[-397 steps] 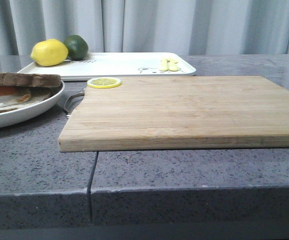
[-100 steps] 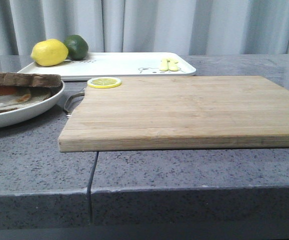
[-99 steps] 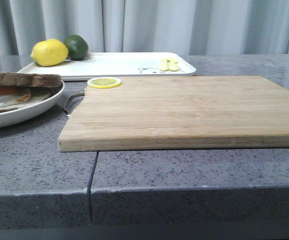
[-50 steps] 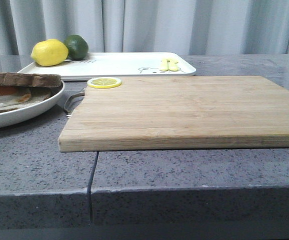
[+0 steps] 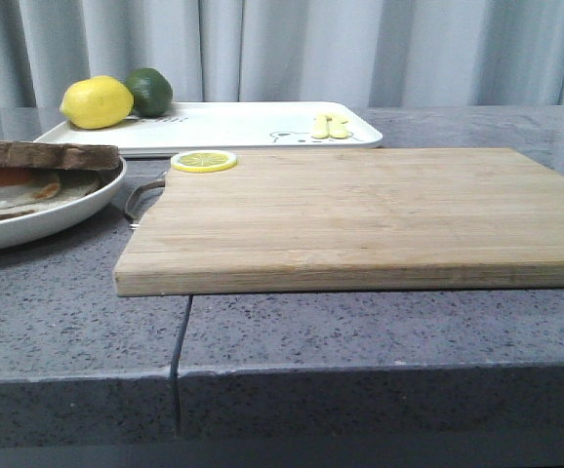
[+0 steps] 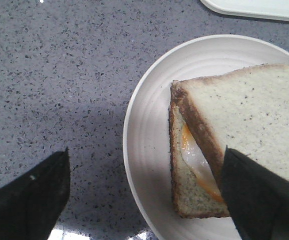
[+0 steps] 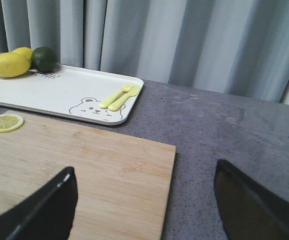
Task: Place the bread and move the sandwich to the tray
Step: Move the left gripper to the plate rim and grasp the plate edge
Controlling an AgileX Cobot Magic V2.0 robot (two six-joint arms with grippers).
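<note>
The sandwich [image 5: 28, 175] lies on a round white plate [image 5: 58, 214] at the table's left edge. From the left wrist, the bread [image 6: 254, 115] sits as a thick pale slice on top of the fried egg [image 6: 197, 160] and the lower slice [image 6: 189, 195]. My left gripper [image 6: 144, 170] hangs open above the plate [image 6: 149, 125], one finger over the bare counter, the other over the sandwich's corner. The white tray [image 5: 233, 122] stands at the back. My right gripper [image 7: 145, 172] is open and holds nothing, in front of the cutting board [image 7: 84, 165], pointing toward the back.
A wooden cutting board [image 5: 360, 214] fills the middle, with a lemon slice [image 5: 204, 161] on its back left corner. On the tray [image 7: 44, 90] are a lemon [image 5: 97, 102], a lime [image 5: 150, 91] and a yellow fork and spoon [image 5: 329, 125]. Grey curtains hang behind.
</note>
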